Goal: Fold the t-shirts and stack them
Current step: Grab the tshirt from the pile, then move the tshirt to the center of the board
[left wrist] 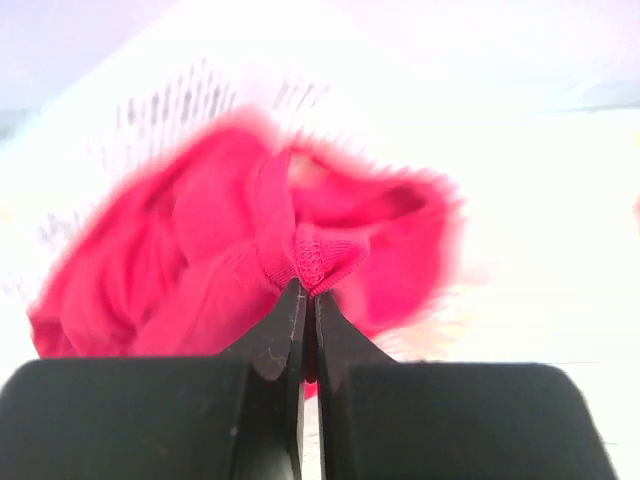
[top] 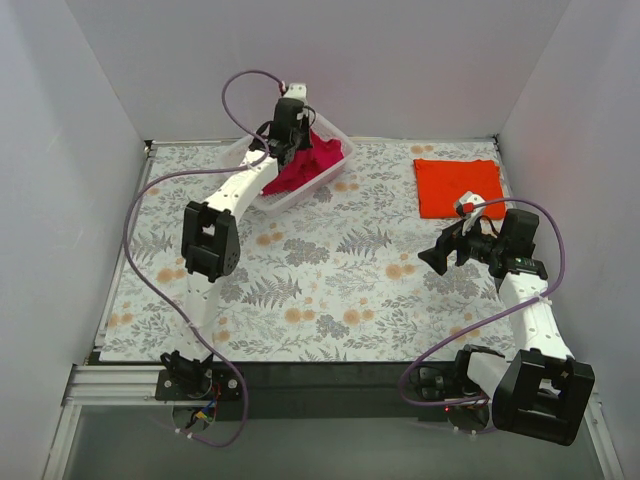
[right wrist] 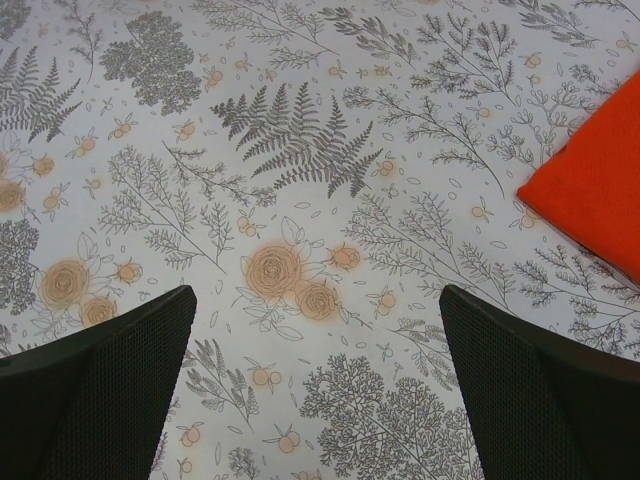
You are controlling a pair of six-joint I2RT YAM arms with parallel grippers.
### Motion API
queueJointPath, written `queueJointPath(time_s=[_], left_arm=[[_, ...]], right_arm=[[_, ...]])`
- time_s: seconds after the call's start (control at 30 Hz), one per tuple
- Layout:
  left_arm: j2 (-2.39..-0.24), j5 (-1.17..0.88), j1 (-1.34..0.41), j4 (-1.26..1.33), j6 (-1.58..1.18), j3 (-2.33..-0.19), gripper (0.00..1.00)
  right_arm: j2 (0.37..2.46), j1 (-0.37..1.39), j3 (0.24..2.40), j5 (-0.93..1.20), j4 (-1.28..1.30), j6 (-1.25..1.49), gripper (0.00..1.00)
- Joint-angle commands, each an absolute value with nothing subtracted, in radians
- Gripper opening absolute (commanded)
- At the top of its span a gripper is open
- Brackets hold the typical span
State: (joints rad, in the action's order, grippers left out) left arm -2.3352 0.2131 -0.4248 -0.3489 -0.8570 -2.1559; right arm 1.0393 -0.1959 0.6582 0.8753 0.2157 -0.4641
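Floral surface [top: 340, 290] carries folded orange t-shirt [top: 458, 187], long axis left-right; left wrist view alone shows left hand [left wrist: 306, 295] pinching pink t-shirt [left wrist: 200, 230]; right hand [right wrist: 317, 300] wide.

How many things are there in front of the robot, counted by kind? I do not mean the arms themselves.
T-shirts: 2 (magenta-pink t-shirt in the basket; orange-red t-shirt folded, outside the basket)
Baskets: 1 (white lattice basket)
Total: 3
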Motion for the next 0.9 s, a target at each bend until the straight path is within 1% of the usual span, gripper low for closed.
queueJointPath(time_s=[0.0,0.1,0.13,0.2,0.23,0.27,0.37,0.43,0.53,0.67,0.87], left_arm=[[-2.067,0.131,-0.456,-0.198,-0.819,-2.220,0.00],[-1.958,0.031,-0.469,-0.155,-0.842,-2.207,0.00],[-1.897,-0.065,-0.471,-0.112,-0.895,-2.188,0.00],[-1.826,-0.156,-0.477,-0.033,-0.942,-2.133,0.00],[-1.792,-0.182,-0.485,0.022,-0.959,-2.068,0.00],[-1.734,-0.228,-0.504,0.105,-0.982,-2.048,0.00],[-1.686,-0.305,-0.535,0.149,-1.021,-2.057,0.00],[-1.671,-0.342,-0.546,0.150,-1.045,-2.072,0.00],[-1.620,-0.376,-0.561,0.150,-1.071,-2.034,0.00],[-1.545,-0.393,-0.565,0.160,-1.094,-1.901,0.00],[-1.467,-0.410,-0.566,0.164,-1.103,-1.605,0.00]], right_arm=[[1.023,-0.201,0.686,0.905,0.221,-0.471,0.98],[1.022,-0.201,0.684,0.905,0.222,-0.471,0.98],[1.023,-0.202,0.684,0.905,0.221,-0.471,0.98],[1.025,-0.202,0.684,0.905,0.221,-0.471,0.98],[1.026,-0.202,0.684,0.905,0.221,-0.471,0.98],[1.028,-0.202,0.684,0.904,0.221,-0.469,0.98],[1.031,-0.206,0.686,0.893,0.221,-0.468,0.98],[1.029,-0.209,0.687,0.888,0.221,-0.468,0.98],[1.022,-0.221,0.689,0.871,0.221,-0.466,0.98],[1.011,-0.251,0.699,0.816,0.219,-0.457,0.98],[1.000,-0.313,0.712,0.729,0.219,-0.434,0.98]])
